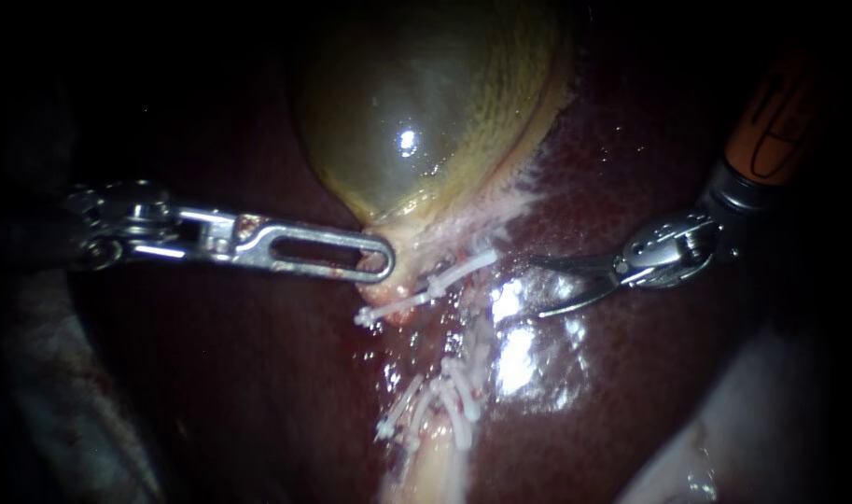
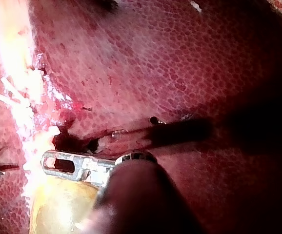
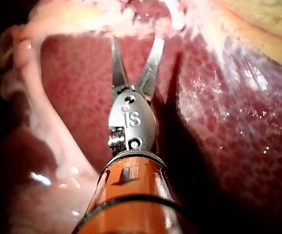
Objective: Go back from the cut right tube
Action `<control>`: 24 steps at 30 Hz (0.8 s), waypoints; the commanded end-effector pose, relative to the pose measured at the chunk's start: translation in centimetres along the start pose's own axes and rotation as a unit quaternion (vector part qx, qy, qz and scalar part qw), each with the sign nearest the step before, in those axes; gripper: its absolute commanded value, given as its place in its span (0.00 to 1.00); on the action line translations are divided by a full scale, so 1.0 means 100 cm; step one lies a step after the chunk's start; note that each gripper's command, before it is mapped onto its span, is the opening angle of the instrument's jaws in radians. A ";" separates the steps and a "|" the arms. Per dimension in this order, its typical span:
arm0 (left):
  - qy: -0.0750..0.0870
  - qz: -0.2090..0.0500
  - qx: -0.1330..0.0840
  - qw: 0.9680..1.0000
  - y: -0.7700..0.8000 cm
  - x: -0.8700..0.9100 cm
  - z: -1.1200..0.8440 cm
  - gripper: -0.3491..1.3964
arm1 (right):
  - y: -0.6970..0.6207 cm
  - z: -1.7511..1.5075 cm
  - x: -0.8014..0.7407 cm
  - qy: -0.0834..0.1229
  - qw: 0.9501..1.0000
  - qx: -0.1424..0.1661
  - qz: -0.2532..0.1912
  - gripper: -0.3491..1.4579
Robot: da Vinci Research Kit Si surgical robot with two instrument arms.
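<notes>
The yellow-green gallbladder [image 1: 416,121] lies on the dark red liver [image 1: 649,373]. My left instrument [image 1: 377,261] comes in from the left, its slotted jaws shut on the gallbladder's narrow neck; the left wrist view shows it [image 2: 58,165] beside the gallbladder [image 2: 58,207]. A white clip [image 1: 435,285] sits just below the neck, and several more clips [image 1: 439,401] cross the pale tube [image 1: 435,467] lower down. My right instrument [image 1: 540,287], on an orange shaft, holds its thin curved blades open, empty, just right of the clipped tissue. The right wrist view shows them [image 3: 137,44] spread, tips near a pale tissue band [image 3: 82,22].
Wet, shiny liver [image 2: 180,73] surrounds the work area. A pale strand of tissue [image 3: 43,126] runs beside my right instrument's shaft. White clips [image 2: 14,95] show on the bright tissue ahead of my left instrument. Pale material [image 1: 724,439] lies at the lower right edge.
</notes>
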 end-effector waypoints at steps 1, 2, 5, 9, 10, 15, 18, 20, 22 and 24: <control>0.000 0.001 0.001 1.000 -0.0002 -0.0001 0.0003 0.00 | 0.0000 0.0000 0.0000 0.000 1.000 0.001 0.000 0.54; -0.001 0.002 0.000 1.000 -0.0004 -0.0002 0.0006 0.00 | 0.0000 0.0000 0.0000 0.000 1.000 0.001 0.000 0.54; -0.001 0.003 0.001 1.000 -0.0007 -0.0004 0.0012 0.00 | -0.0001 0.0001 0.0000 0.000 1.000 0.001 0.000 0.54; -0.003 0.005 0.000 1.000 -0.0011 -0.0007 0.0020 0.00 | -0.0001 0.0001 0.0000 0.000 1.000 0.001 0.000 0.55; -0.003 0.005 0.000 1.000 -0.0013 -0.0007 0.0022 0.00 | -0.0001 0.0001 0.0000 0.000 1.000 0.000 0.000 0.55; -0.005 0.005 -0.002 1.000 -0.0018 -0.0011 0.0033 0.00 | -0.0001 0.0001 0.0001 0.000 1.000 0.000 0.000 0.55; -0.007 0.006 -0.001 1.000 -0.0022 -0.0012 0.0040 0.00 | -0.0001 0.0001 0.0001 0.000 1.000 0.000 -0.003 0.55; -0.009 0.004 -0.002 1.000 -0.0024 -0.0013 0.0045 0.00 | -0.0001 0.0002 0.0001 0.000 1.000 0.000 -0.003 0.55; -0.010 0.004 -0.001 1.000 -0.0025 -0.0014 0.0049 0.00 | -0.0002 0.0002 0.0001 0.000 1.000 0.000 -0.003 0.55; -0.011 0.004 -0.002 1.000 -0.0026 -0.0014 0.0051 0.00 | -0.0002 0.0002 0.0001 0.000 1.000 0.000 -0.003 0.55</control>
